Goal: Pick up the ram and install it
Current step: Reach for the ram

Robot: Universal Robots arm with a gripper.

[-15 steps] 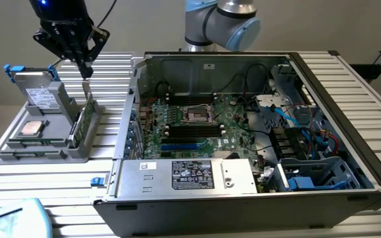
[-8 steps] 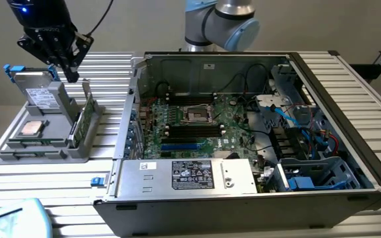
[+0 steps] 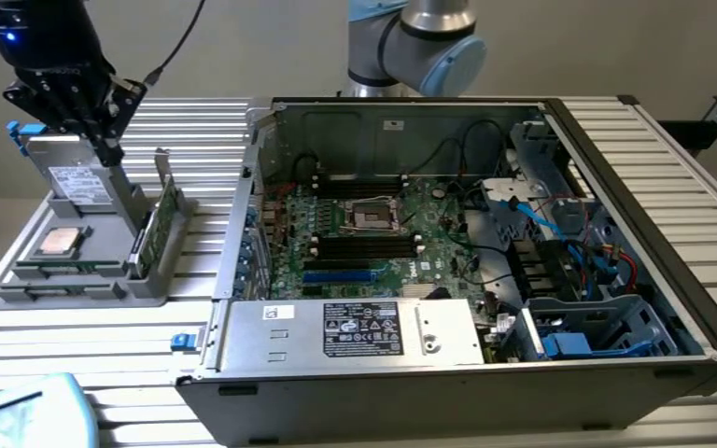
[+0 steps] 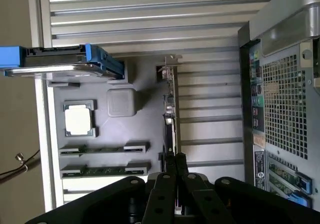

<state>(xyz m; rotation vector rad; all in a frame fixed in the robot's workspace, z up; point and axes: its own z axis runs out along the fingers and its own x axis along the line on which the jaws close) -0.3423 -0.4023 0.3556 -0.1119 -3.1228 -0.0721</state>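
Observation:
Two ram sticks, long thin green boards, stand on edge in slots of the grey parts tray (image 4: 145, 129); one ram stick (image 4: 102, 171) sits beside the other (image 4: 100, 149). My gripper (image 4: 175, 158) is shut with its fingers pressed together and nothing between them. In the exterior view the gripper (image 3: 109, 154) hangs above the tall green card, well clear of the ram slots at the tray's near end. The open computer case (image 3: 608, 364) lies to the exterior view's right, its motherboard (image 3: 440, 219) showing black memory slots (image 3: 365, 247).
The tray also carries a square silver processor chip (image 4: 79, 120), a hard drive with blue rails (image 4: 60, 64) and a taller green card with a metal bracket (image 4: 170, 109) standing on edge. The case's side wall (image 3: 240, 224) rises between tray and motherboard.

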